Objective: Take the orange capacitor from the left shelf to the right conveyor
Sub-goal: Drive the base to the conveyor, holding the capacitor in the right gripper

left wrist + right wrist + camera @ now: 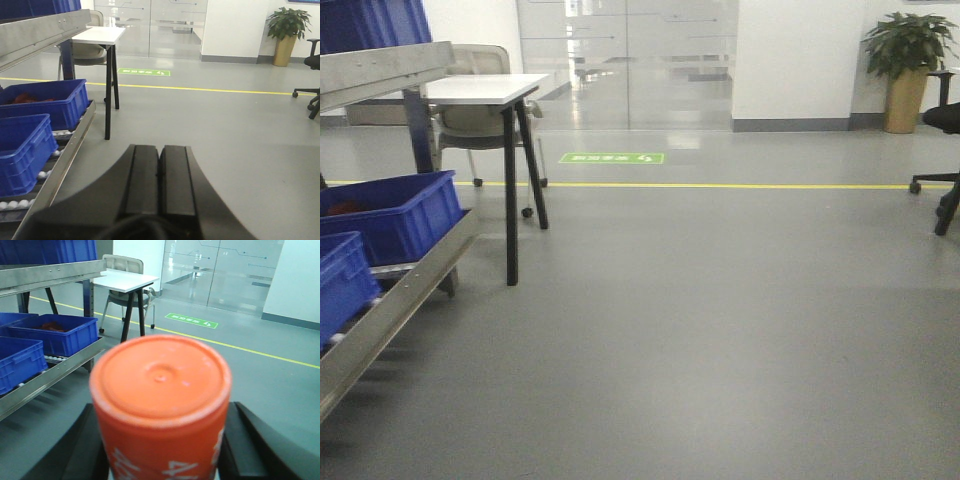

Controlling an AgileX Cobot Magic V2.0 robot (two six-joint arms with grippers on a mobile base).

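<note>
- The orange capacitor was found clamped in the right gripper — one black jaw was seen pressed against each flank.
- Its long axis was pointed up at the wrist camera, so the flat top, with a small central dimple, was faced to the lens. White print was only partly seen low on the side.
- It was held in the air, off the left shelf, which was seen well apart to the left. Grey floor was seen beyond it.
- The right conveyor was not caught in any view. A drive of the whole robot to it, capacitor held, was judged to be called for, with the cylinder then stood on its flat base.
- The left gripper was noted with jaws pressed together and nothing between them, pointed out over the floor.
- Materials: the capacitor was smooth, matte and round-rimmed, so a slip in the jaws was judged possible. The shelf was brushed steel with a tall lip, and the blue bins below were ribbed plastic.
</note>
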